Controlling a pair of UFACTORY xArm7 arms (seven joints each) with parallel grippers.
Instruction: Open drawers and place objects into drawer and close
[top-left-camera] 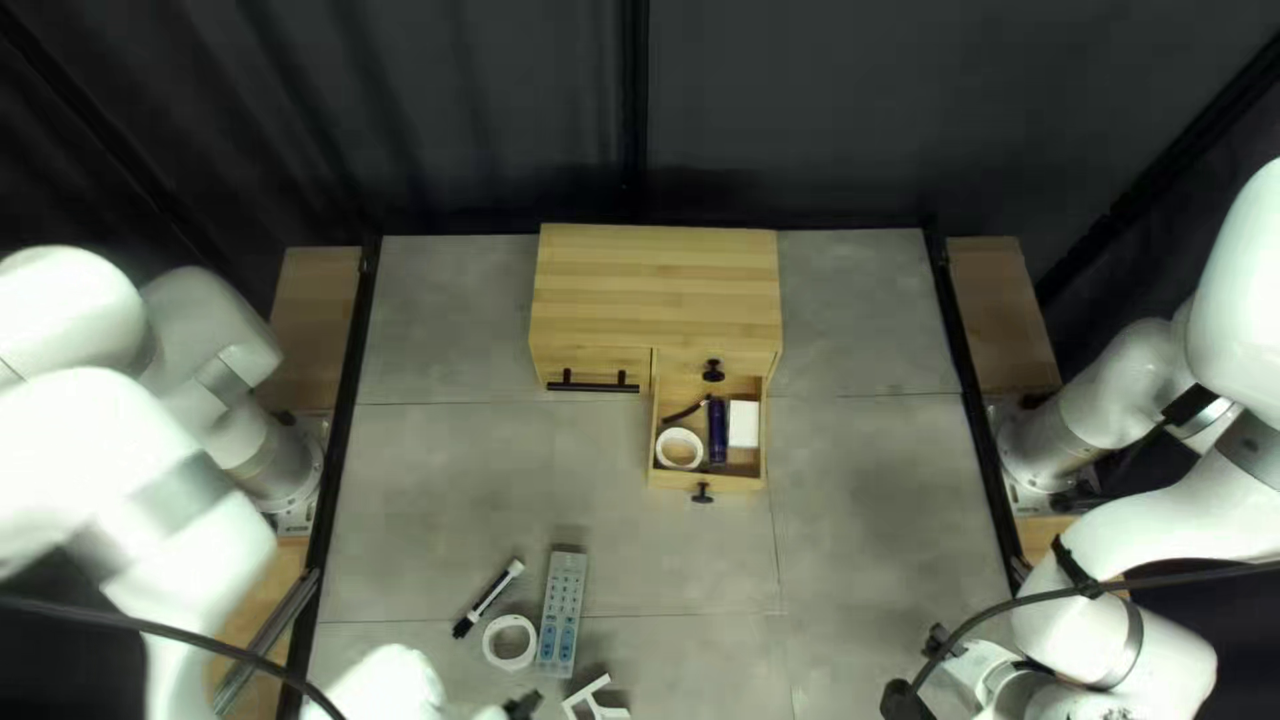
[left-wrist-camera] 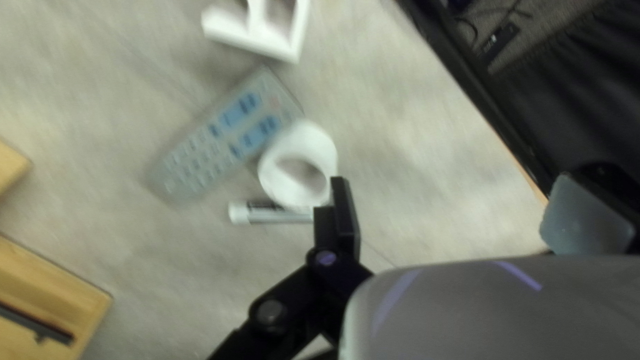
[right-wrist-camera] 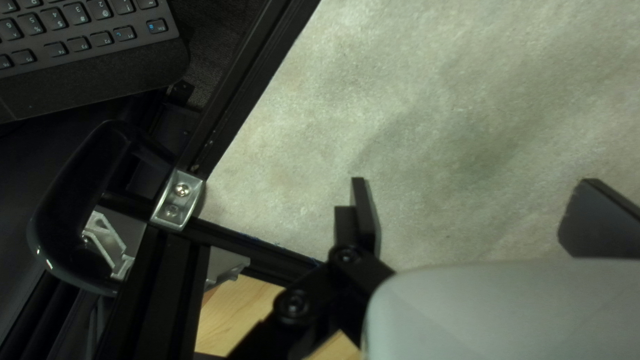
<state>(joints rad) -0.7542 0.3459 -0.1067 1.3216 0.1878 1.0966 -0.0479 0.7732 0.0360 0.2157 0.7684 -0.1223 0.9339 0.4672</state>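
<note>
Presently, left gripper [left-wrist-camera: 464, 213] and right gripper [right-wrist-camera: 479, 215] are wide open, empty. Marker [top-left-camera: 490, 598], tape roll [left-wrist-camera: 312, 141] and remote [top-left-camera: 563, 607] lie toward the near edge of the worktop [top-left-camera: 454, 480]. Misaligned descent could displace the tape roll (close beside the remote); overfilling the open drawer [top-left-camera: 734, 482] could jam it. White bracket [left-wrist-camera: 252, 41]: partly cut off. Marker's far end: hidden in the left wrist view.

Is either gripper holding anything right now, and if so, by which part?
Nothing is held: the left gripper and the right gripper both stand open, with nothing between their fingers.
</note>
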